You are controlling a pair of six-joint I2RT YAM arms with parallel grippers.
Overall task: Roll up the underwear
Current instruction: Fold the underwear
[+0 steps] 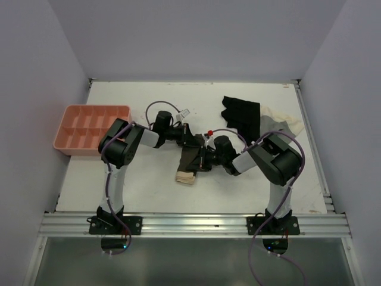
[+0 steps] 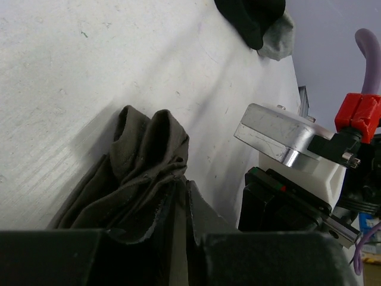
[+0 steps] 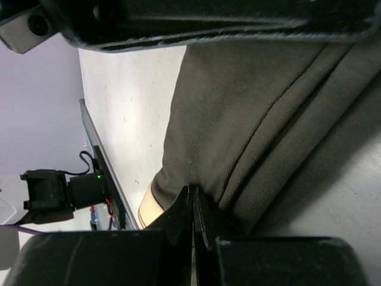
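A: Where's the underwear (image 1: 189,161) right now?

B: In the middle of the counter (image 1: 149,187), between the two arms. It lies as a narrow brown strip with its pale waistband (image 1: 185,177) at the near end. It isn't a roll yet, and the far end is only bunched up

A: And the grips?

B: The left fingers (image 2: 168,217) are nearly closed, with just a sliver between them. The puckers in the cloth run straight into the tips, so I'd say they hold the bunched far end. The right fingers (image 3: 178,217) are pressed together at the strip's right edge. They seem to nip a fold, though the tips hide the exact bite

A: So what worries you?

B: Three things. Both bites look shallow and the fabric is soft, so a tug could let the edge slide out and the bunch would slump flat. Second, the two wrists sit very close, with the right one just beside the left fingers in the left wrist view, so turning the cloth over could knock them together. Third, if one arm pulls ahead of the other the strip would skew, giving a lopsided cone that springs open when let go

A: Anything nearby to snag?

B: Not much. The black garment (image 1: 241,114) and the grey-and-cream garment (image 1: 284,124) lie side by side at the far right, and the pink tray (image 1: 77,128) is off to the left. Dragging rather than lifting is the likelier fault, since the waistband could catch on the counter and unfold
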